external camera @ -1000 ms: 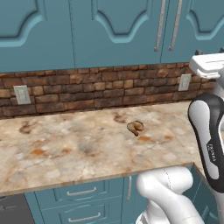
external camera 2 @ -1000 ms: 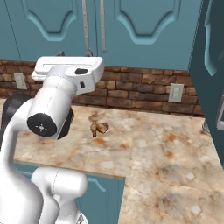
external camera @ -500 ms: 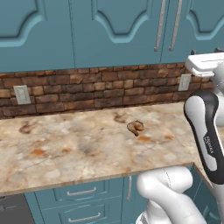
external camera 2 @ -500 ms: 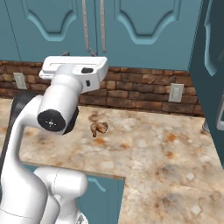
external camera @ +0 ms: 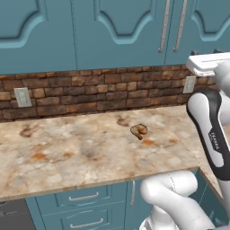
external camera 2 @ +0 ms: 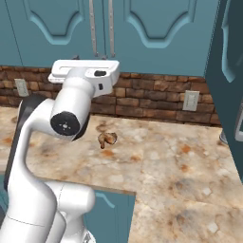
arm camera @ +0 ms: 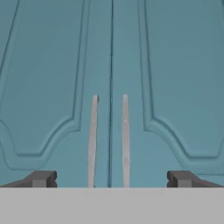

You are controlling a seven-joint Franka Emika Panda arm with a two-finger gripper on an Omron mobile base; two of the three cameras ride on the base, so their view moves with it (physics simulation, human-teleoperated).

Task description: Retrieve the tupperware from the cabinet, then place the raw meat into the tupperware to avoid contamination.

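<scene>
Gripper [arm camera: 112, 179] spread wide, empty, aimed square at the closed cabinet [arm camera: 112, 65]. Twin upright handles [arm camera: 92, 140] dead ahead between the fingertips. Raw meat [external camera: 139, 130] on the counter [external camera: 67, 152] below; tupperware presumably behind the doors.

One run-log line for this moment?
fingers: open, empty | facing cabinet, doors shut | raw meat on counter

Marble counter with one lump of meat on it

The tan, rust-blotched marble counter [external camera: 67, 157] runs along the brick wall and turns a corner to the right; the raw meat [external camera: 139, 130], a small curled brown-and-tan lump, lies on it nearer the wall than the front edge.
</scene>
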